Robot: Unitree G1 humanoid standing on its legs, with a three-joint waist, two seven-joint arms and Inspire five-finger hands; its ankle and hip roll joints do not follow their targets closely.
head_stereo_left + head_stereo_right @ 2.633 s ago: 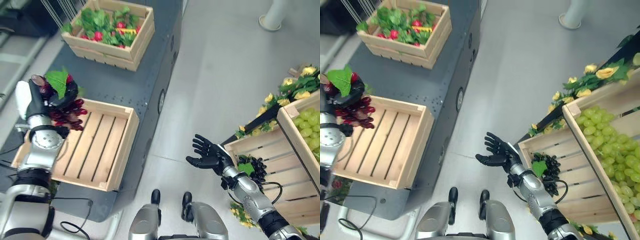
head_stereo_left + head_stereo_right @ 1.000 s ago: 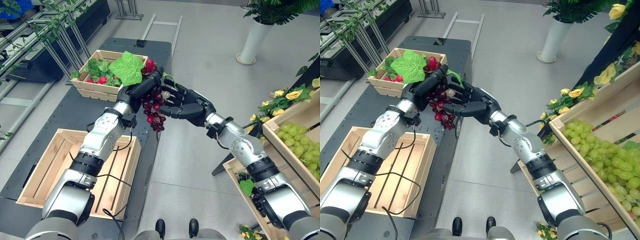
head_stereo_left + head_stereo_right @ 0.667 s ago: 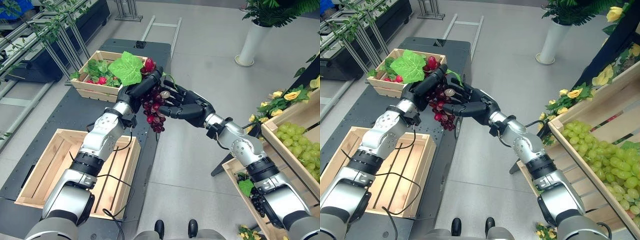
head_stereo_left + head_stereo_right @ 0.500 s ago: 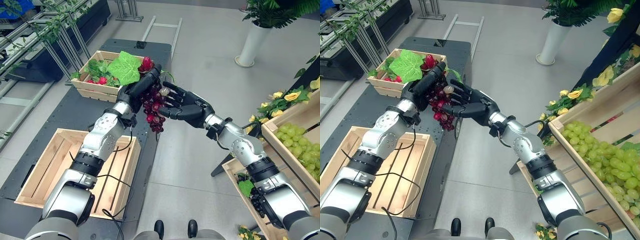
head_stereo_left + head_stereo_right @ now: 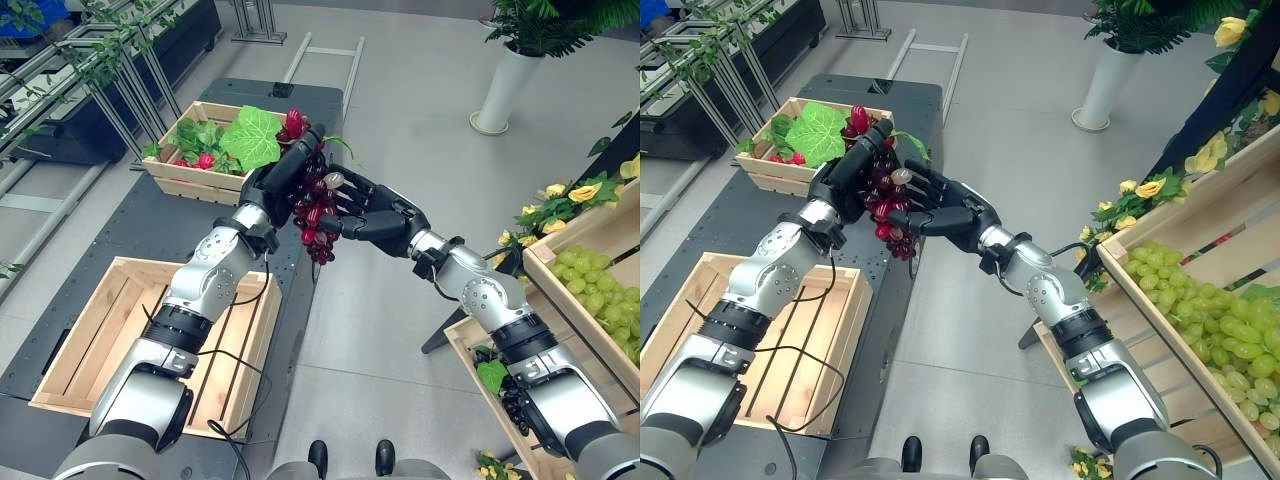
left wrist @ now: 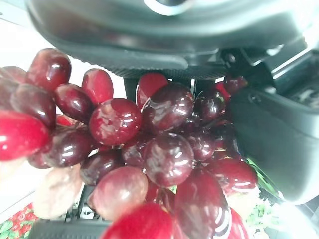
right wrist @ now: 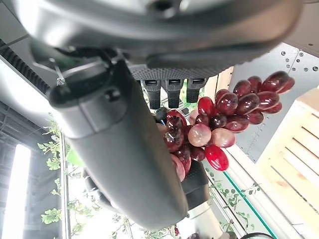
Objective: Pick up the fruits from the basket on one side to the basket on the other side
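Observation:
A bunch of red grapes with a green leaf hangs in mid-air past the dark cart's right edge. My left hand is shut on the top of the bunch; its wrist view has the grapes pressed against the palm. From the right, my right hand meets the bunch with its fingers spread straight against the grapes and its thumb on the near side of them. The right wrist view has the grapes hanging just past the straight thumb.
An empty slatted wooden crate lies on the dark cart below my left arm. A crate of greens and red fruit stands farther back. At the right are a crate of green grapes, a lower crate and a white pot.
My left hand carried the grapes from over the empty crate up to the middle, and my right hand rose to meet them. In the last second the bunch came closer against its fingers.

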